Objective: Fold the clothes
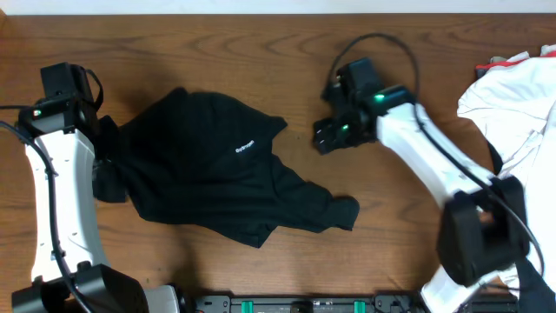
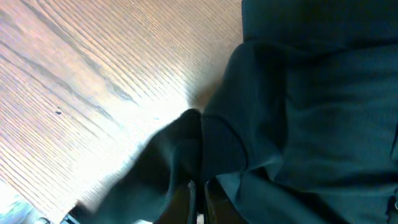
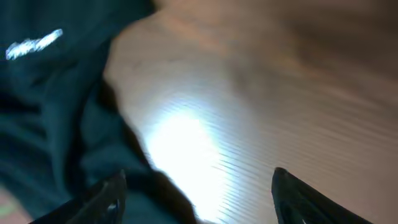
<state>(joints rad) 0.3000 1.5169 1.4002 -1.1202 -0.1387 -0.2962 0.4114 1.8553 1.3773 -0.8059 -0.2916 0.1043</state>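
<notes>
Black shirt [image 1: 217, 174] lies crumpled on the wooden desk [image 1: 391, 226], left of centre; left hand [image 2: 198, 200] is clamped on a bunched fold at its edge; right hand [image 1: 326, 137], jaws apart, hovers just beside it; white cloth [image 1: 512, 96] far right.

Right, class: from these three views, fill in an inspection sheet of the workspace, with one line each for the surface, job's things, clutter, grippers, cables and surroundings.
Surface: wooden table, bare grain, with a glare patch in the right wrist view.
Job's things: black shirt, crumpled and not yet folded, white logo facing up.
Clutter: heap of white cloth at the table's right edge, apart from the shirt.
Grippers: left gripper shut on the shirt's left edge; right gripper open, over bare table beside the shirt.
Cables: black cable looping above the right arm.
Surroundings: pale strip along the top edge; dark strip with green parts along the bottom edge.
</notes>
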